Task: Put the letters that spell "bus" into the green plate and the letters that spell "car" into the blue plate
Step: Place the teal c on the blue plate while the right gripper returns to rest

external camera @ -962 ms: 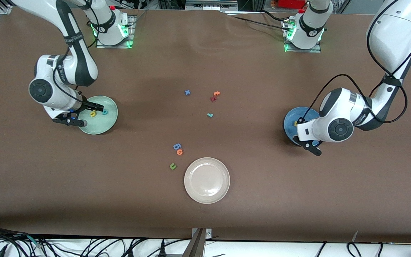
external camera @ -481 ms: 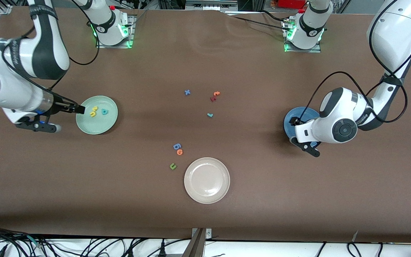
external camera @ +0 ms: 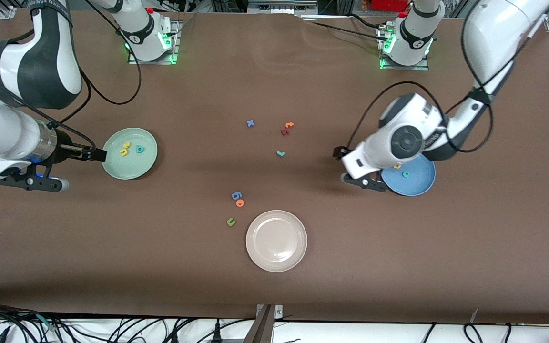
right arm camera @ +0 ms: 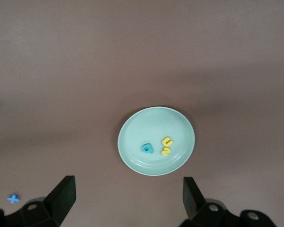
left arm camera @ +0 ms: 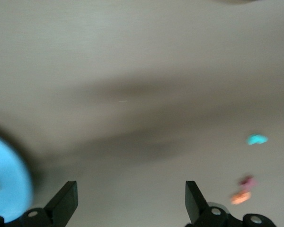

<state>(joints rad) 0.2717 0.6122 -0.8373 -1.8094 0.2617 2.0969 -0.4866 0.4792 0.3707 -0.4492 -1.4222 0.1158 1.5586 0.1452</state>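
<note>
The green plate (external camera: 130, 153) holds the yellow "u" (right arm camera: 167, 141), yellow "s" (right arm camera: 164, 151) and teal "b" (right arm camera: 146, 148), the blue plate (external camera: 415, 181) holds a yellow "a" (external camera: 397, 166) and teal "c" (external camera: 405, 174), the teal "r" (external camera: 280, 153) lies on the table (external camera: 274, 286) between the plates, and both the left gripper (left arm camera: 130, 201), beside the blue plate, and the right gripper (right arm camera: 128, 201), beside the green plate, are wide open and hold nothing.

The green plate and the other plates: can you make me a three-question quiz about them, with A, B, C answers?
1. Where is the thin teal letter?
A. in the green plate
B. on the bare table
C. in the cream plate

2. How many letters lie in the green plate?
A. one
B. three
C. five

3. How are the right gripper fingers?
A. open, holding nothing
B. shut on a letter
C. shut on a plate

Answers: 1 B, it lies on the brown table between the plates. 2 B, two yellow letters and a teal one. 3 A, the right wrist view shows a wide empty gap.
</note>
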